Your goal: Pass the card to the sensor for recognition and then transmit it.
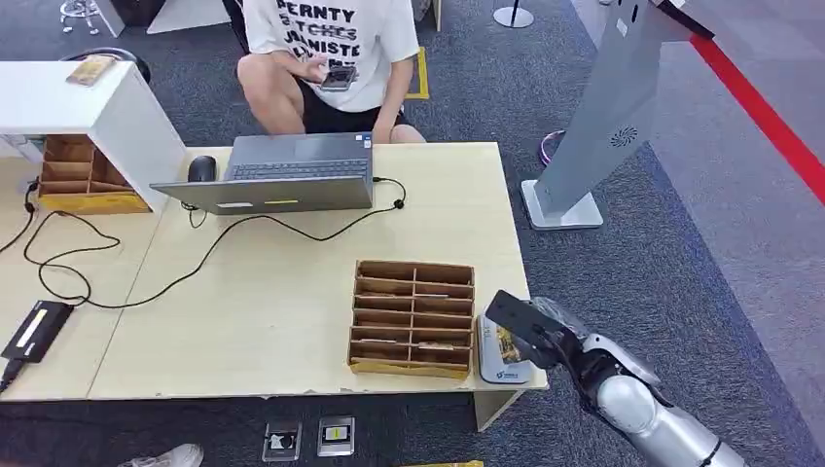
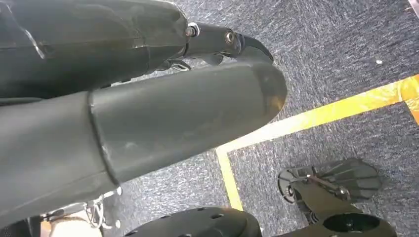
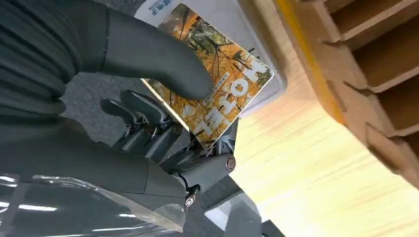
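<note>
Right wrist view shows our right hand [image 3: 163, 128] pinching the orange tree-printed card [image 3: 217, 89] near its edge; a slip could drop it

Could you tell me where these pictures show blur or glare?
Head view: evenly lit and sharp, with soft shadows under the laptop. Left wrist view: the left hand is close and soft, with dull sheen. Right wrist view: the card under the right hand's thumb reads sharply; the tabletop looks streaked and bright.

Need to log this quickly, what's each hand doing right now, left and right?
Left hand: hanging over the carpet; open or closed cannot be told.
Right hand: holding the orange card, thumb pressed on its face, at the table's edge.
</note>
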